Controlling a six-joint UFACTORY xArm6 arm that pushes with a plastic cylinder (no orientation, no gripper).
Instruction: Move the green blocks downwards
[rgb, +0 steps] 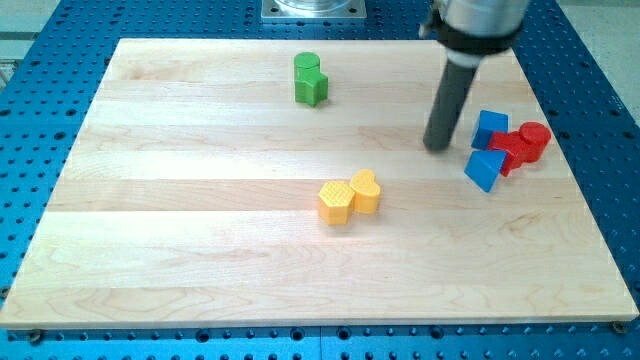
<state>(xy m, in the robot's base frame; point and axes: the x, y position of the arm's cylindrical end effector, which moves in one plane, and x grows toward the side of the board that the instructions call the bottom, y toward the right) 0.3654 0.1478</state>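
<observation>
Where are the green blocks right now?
The green blocks sit touching each other near the view's top, a little left of the middle of the wooden board. My tip is far off to their right, beside the blue and red blocks.

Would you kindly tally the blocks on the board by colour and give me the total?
Green: 2, a cylinder touching a star-like block
Yellow: 2, a hexagon-like block touching a heart-like block
Blue: 2, upper and lower
Red: 2, left and right
Total: 8
</observation>
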